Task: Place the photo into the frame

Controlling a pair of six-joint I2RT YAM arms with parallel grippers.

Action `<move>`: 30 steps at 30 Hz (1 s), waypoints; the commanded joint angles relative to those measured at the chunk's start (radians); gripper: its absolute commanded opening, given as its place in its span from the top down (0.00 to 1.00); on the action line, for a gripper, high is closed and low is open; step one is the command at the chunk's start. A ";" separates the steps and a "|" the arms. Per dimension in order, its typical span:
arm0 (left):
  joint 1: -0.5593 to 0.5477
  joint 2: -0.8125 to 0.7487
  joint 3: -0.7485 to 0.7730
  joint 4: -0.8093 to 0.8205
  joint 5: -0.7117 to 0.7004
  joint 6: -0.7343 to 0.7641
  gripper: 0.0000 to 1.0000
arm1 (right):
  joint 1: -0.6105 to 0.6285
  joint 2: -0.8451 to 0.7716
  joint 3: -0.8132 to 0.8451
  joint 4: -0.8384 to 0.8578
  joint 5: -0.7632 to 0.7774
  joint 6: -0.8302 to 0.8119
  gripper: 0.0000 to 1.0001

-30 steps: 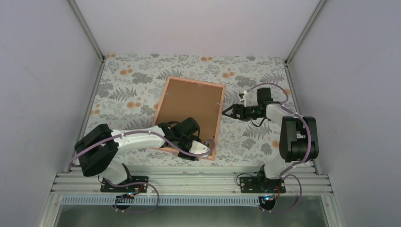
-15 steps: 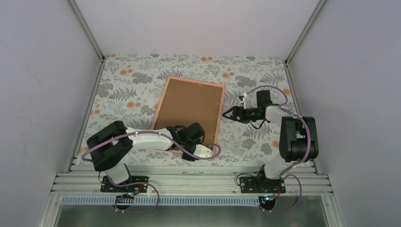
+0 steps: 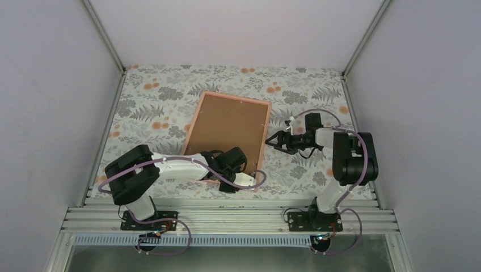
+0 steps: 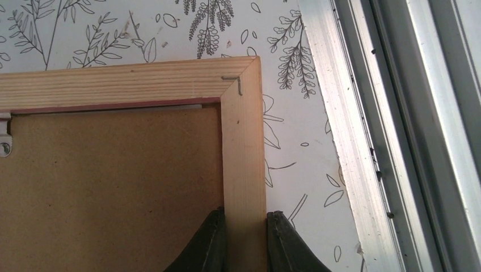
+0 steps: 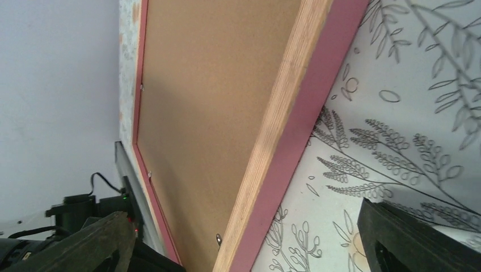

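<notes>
left gripper (image 4: 245,220) clamps the frame (image 4: 113,85) by a rail near its corner — right gripper (image 3: 272,139) gapes wide just beside it.

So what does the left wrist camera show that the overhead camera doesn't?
Only the left wrist view shows the left claw pinching the frame by its wooden edge near a corner, and the staple in that corner joint. Only the overhead view shows the whole frame lying back-up, with the right claw open beside its right side. Both show the brown backing board and the flowered tablecloth.
</notes>
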 commanded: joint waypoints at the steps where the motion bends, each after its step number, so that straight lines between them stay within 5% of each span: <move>1: 0.000 -0.068 0.070 -0.010 0.029 -0.050 0.98 | -0.011 0.057 -0.009 0.023 -0.127 0.034 0.01; 16: 0.010 -0.161 0.175 -0.033 0.135 -0.057 0.98 | -0.011 0.225 0.102 0.113 -0.381 0.287 0.08; 30: 0.038 -0.121 0.233 -0.023 0.131 -0.098 0.98 | 0.000 0.207 0.150 0.259 -0.333 0.522 0.54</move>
